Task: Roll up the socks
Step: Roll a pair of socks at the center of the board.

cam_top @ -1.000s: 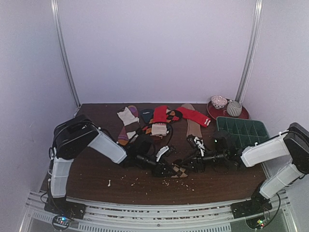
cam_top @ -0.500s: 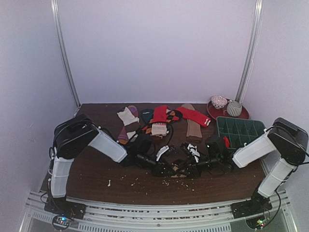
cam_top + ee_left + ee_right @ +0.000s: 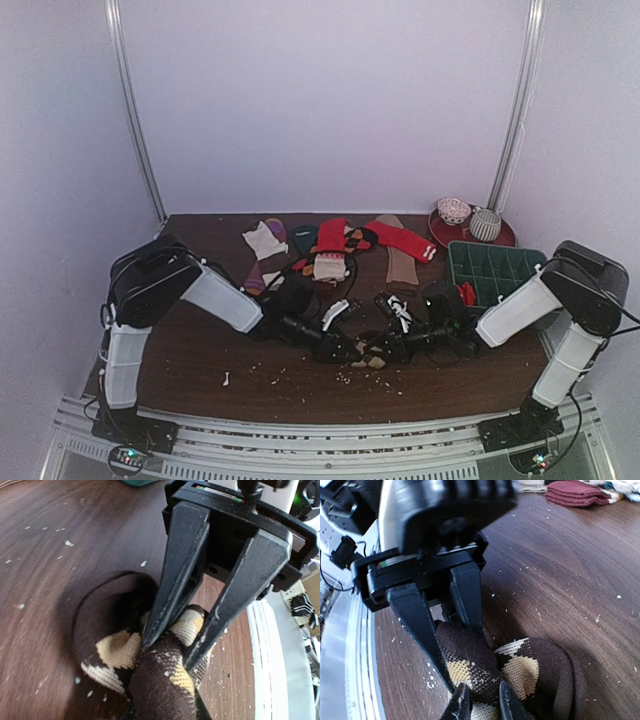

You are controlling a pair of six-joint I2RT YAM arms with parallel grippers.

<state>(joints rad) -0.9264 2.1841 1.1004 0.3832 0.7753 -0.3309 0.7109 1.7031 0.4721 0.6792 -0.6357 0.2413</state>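
Setting: pale walls (image 3: 330,100) on three sides of a dark wood table (image 3: 190,370), with the arm bases along the near edge.
Meeting point: front centre of the table, both arms stretched low and inward, fingertips almost nose to nose.
Task cloth: brown argyle sock (image 3: 372,352), bunched in a lump between the two grippers and resting on the wood. Tan diamonds on dark knit, one end slack in a hollow ring.
Left side: left gripper (image 3: 465,662) reaching in from the left, jaws clamped on a fold of the brown argyle sock, cloth filling the gap between the fingers.
Right side: right gripper (image 3: 169,652) facing it, jaws drawn nearly together and pinching a ridge of the same sock, just beside the other grip.
Other task sock: red sock (image 3: 402,240) with striped cuff, flat at the back of the table, well apart from both grippers.
Back row: sock heap (image 3: 322,250) of mixed colours, just left of the red sock.
Right edge: green tray (image 3: 500,265) with open compartments, behind the right arm. Beyond it, a red plate (image 3: 440,232) carrying a patterned bowl and a striped cup.
Litter: white flecks (image 3: 345,378) scattered on the wood near the grippers.
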